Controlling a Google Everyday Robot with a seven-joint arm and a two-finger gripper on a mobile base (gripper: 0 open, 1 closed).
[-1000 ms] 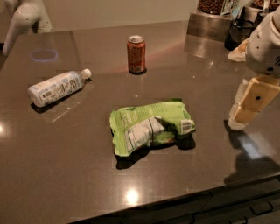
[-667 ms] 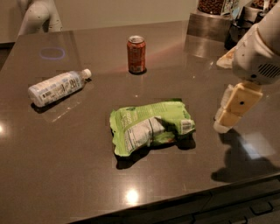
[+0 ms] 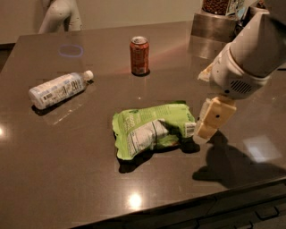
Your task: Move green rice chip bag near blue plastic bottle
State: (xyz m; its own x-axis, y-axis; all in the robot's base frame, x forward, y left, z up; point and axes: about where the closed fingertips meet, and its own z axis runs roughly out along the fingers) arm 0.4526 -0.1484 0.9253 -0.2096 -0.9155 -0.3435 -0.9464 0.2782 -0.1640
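Camera view, L to R: dark glossy table (image 3: 53, 179) fills most of the pic, w/ a white rounded object (image 3: 60, 13) behind its far L edge, can't tell what it is. A faint blue ring of light (image 3: 70, 50) sits on the tabletop just below it. The blue plastic bottle (image 3: 58, 89) lies on its side at L, white cap pointing R and away, pale label facing up. A red-orange soda can (image 3: 139, 55) stands upright further back, near centre and well apart from the bottle. The green rice chip bag (image 3: 152, 129) lies flat and crumpled in the middle of the table, closer to the near edge, white nutrition panel up and barcode at its R end. It's well apart from the bottle and the can, w/ bare tabletop btwn them. The gripper (image 3: 199, 135) hangs tilted just beside the bag's R edge by the barcode, low over the table. Can't tell if it touches the bag, but it's spread wide. The white arm (image 3: 250, 49) runs up to the R corner, its shadow on the table below. A metal container (image 3: 214, 24) stands at far R.
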